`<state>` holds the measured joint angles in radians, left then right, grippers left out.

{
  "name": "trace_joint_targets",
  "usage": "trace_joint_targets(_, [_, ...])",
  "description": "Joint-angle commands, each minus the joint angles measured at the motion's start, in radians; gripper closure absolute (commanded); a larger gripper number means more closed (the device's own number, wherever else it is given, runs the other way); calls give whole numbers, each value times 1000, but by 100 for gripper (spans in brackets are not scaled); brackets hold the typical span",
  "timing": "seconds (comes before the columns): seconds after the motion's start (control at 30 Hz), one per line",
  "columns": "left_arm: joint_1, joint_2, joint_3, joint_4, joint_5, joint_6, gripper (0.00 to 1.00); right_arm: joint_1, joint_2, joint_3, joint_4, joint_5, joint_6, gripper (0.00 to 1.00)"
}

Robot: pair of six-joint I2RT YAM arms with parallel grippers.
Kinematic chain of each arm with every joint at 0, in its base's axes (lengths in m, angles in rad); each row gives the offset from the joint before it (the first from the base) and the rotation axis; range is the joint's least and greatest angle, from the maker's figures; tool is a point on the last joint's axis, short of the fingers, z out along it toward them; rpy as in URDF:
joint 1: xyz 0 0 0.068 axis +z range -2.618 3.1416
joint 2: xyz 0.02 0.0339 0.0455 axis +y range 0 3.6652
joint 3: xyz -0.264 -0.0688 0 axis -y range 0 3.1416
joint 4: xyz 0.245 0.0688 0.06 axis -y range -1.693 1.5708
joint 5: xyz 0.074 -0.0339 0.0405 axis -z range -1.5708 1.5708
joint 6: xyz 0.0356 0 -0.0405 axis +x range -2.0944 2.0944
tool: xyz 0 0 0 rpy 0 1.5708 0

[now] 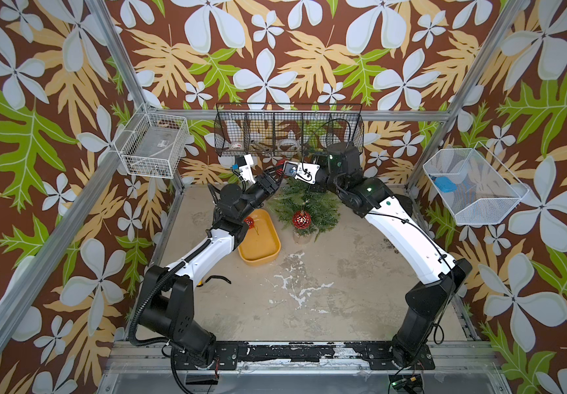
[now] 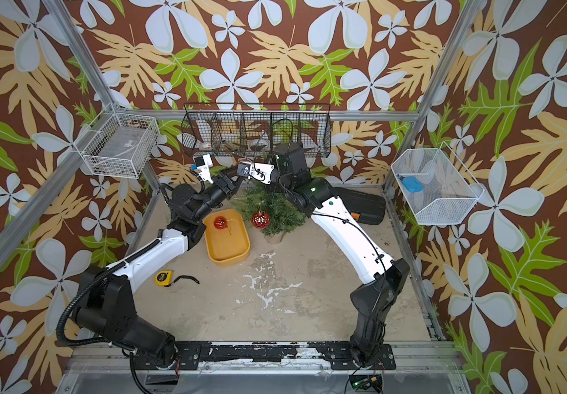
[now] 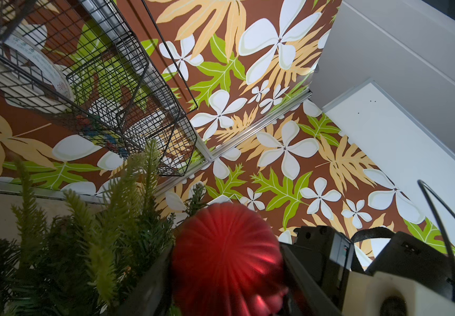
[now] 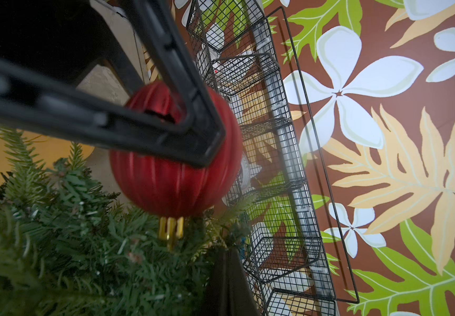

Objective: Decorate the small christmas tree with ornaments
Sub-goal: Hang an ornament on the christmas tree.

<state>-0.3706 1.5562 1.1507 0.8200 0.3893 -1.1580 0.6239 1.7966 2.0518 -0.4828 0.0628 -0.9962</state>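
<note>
Over the tree's tip: ribbed bauble [image 4: 171, 177], gold cap [image 4: 170, 228] turned toward the needles, not yet hung.
Left claw [image 3: 227, 262]: clamped around that bauble's body, just beside the tree's tip.
Right claw [image 4: 207, 149]: fingers pressed together, close in front of the bauble above the tree; whether they pinch its string I cannot tell.
Tree [image 1: 309, 204]: upright on its pale base [image 1: 302, 237]; a lattice bauble [image 1: 301, 219] hangs on its near side.
Tray [image 2: 231, 254]: just beside the tree, holding a third bauble [image 2: 220, 222].
Risk: if the grip opens before the loop catches a branch, the bauble likely tumbles down through the tree. Both claws crowd the tip, so a nudge could bend it, tilt the light tree or shake the hung bauble loose.
</note>
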Motion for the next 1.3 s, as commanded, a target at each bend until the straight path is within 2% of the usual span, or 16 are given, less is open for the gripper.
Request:
trace_joint_targets(0.0, [-5,3,-3,17,-12,10,84,2,-8,-4,16,27,-6,100])
trace_joint_targets(0.53, [36,1,-27,36,-49,-4,84,13,29,17,29,69,-27,100])
trace_joint_targets(0.9, [39,27,-14,26,-22,1,84,16,24,15,36,91,-33,100])
trace_joint_targets(1.03, [39,20,-41,28,-10,-4,84,20,19,17,35,99,-32,90])
trace_joint_targets(1.1, [38,13,-49,24,-6,1,84,23,17,24,35,101,-27,75])
trace_joint_targets(1.27, [39,2,-67,22,-3,2,82,38,0,38,32,104,-17,59])
